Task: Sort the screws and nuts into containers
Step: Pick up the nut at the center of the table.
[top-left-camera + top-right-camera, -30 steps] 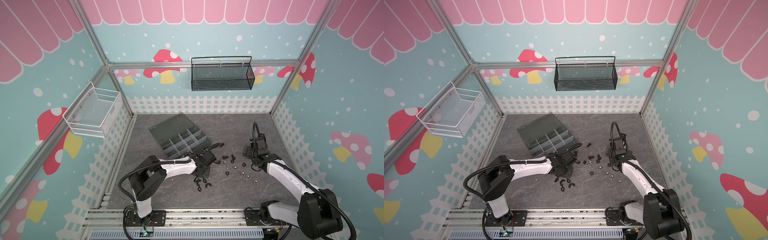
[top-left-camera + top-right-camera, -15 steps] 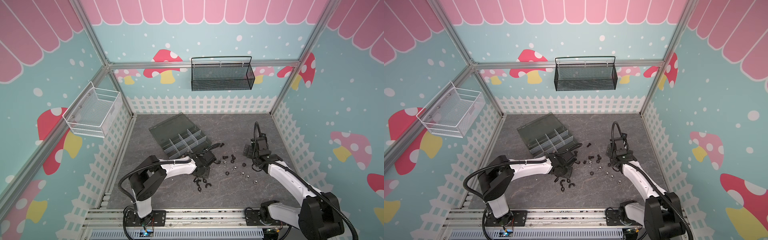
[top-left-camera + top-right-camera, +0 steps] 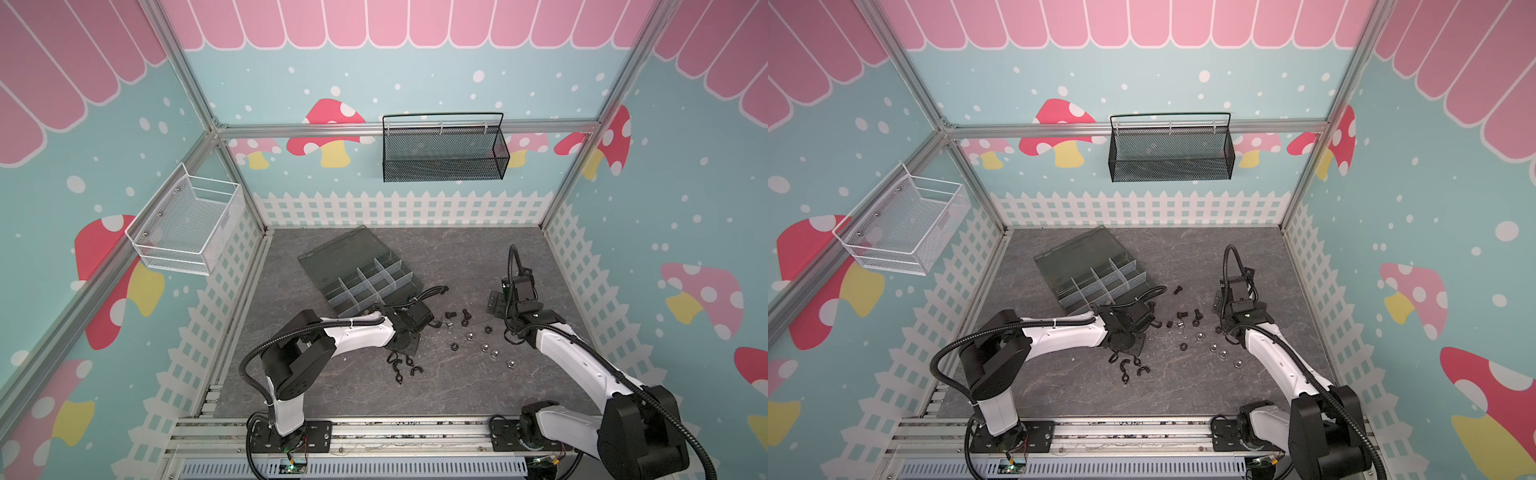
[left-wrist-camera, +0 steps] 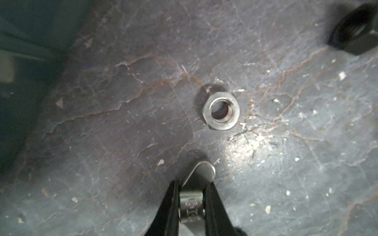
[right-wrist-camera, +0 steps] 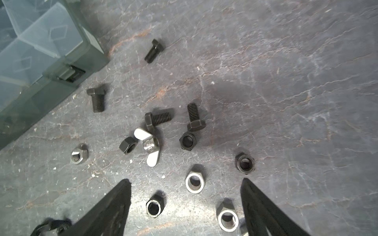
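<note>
Jaws of the left gripper [image 4: 191, 196] pinch a silver wing nut [image 4: 199, 175] at the bottom of the left wrist view, low over the surface [image 4: 102, 143]; the right gripper [image 5: 185, 183] gapes empty above loose nuts [image 5: 194, 182] and screws [image 5: 96, 99]. Pickup looks done. Next comes carrying it to the organizer box [image 3: 365, 282], centre-left in a top view.

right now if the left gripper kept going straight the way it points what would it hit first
Most likely the table top, right under the left gripper, which is shut on a silver wing nut. The wing's tip would reach it first, though height above the table is hard to judge.
</note>
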You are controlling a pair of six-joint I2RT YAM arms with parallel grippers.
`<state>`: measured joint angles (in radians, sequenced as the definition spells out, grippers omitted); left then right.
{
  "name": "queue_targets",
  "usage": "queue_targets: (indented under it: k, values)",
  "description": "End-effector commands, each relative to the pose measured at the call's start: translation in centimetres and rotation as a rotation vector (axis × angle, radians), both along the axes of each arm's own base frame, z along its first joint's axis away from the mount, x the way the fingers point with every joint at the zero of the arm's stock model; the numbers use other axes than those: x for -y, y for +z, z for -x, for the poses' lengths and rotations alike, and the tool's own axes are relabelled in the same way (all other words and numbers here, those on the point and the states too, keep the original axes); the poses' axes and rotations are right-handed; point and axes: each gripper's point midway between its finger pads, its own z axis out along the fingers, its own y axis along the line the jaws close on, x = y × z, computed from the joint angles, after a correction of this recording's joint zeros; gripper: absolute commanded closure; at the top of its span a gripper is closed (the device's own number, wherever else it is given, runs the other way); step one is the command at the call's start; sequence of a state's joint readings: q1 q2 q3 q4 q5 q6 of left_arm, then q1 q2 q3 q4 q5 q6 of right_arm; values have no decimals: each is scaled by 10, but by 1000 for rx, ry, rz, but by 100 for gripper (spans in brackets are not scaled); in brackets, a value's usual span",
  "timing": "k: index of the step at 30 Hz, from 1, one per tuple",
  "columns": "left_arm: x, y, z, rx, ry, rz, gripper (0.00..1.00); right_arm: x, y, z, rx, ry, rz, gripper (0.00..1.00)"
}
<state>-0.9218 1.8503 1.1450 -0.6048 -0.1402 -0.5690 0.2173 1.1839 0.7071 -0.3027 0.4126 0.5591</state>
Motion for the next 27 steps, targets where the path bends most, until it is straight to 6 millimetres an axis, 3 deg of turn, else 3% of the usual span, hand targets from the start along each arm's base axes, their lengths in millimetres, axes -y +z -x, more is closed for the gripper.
queue_targets:
  k: [1,11,17,22,27]
  values:
    - [-11,-11,9,-40,1,-45,86,2,2,4,7,-21,1,3]
    - [-15,17,-11,75,1,-48,96,-1,8,3,26,-6,-19,3]
    - [-22,63,-43,230,22,-19,99,-3,17,3,56,0,-40,3]
    - [-41,101,-72,340,72,19,99,-10,20,3,66,26,-67,2]
    - [-72,118,-95,387,107,32,99,-15,19,2,54,46,-90,3]
